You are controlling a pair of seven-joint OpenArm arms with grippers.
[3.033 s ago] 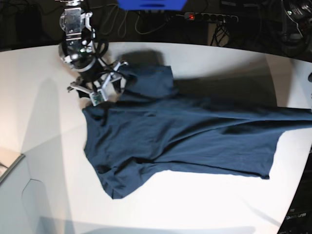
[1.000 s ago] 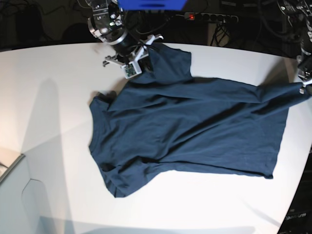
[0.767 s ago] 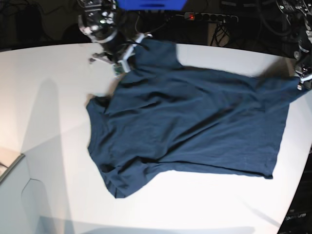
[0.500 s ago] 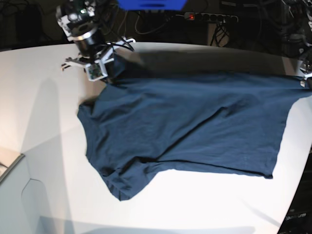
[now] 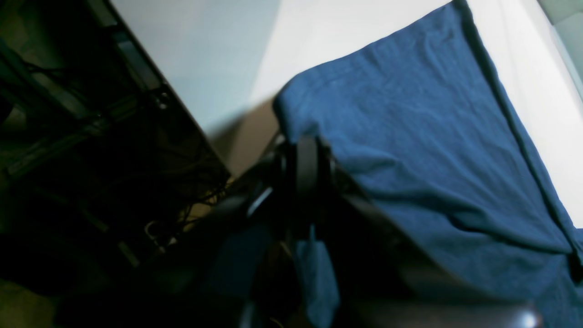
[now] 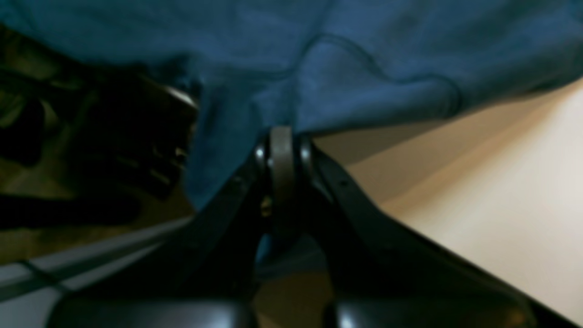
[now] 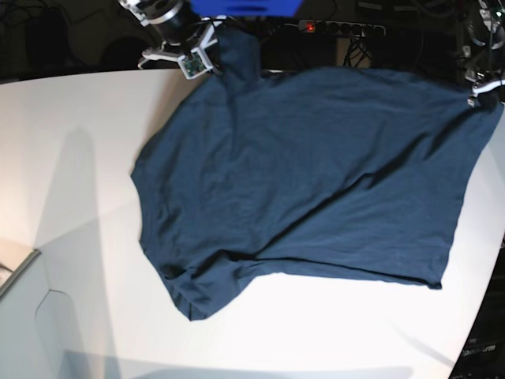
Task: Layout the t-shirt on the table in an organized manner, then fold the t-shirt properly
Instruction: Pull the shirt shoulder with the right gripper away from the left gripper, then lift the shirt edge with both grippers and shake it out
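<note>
While my right claw (image 6: 282, 150) pinches shut on a sleeve of the t-shirt (image 7: 316, 174), my left claw (image 5: 307, 159) clamps the hem corner. From those two grips the navy cloth hangs taut along the far edge of the bench (image 7: 71, 158), its near half lying flat on the white top.

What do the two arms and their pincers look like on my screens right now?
In the base view, the right arm is silver-grey metal with black parts, loose dark cables and a small green-and-white module by its wrist. Only a pale metal bit of the left arm shows. Up close, the right pincer and left pincer have smooth black fingers around a central dark grey strip.
</note>
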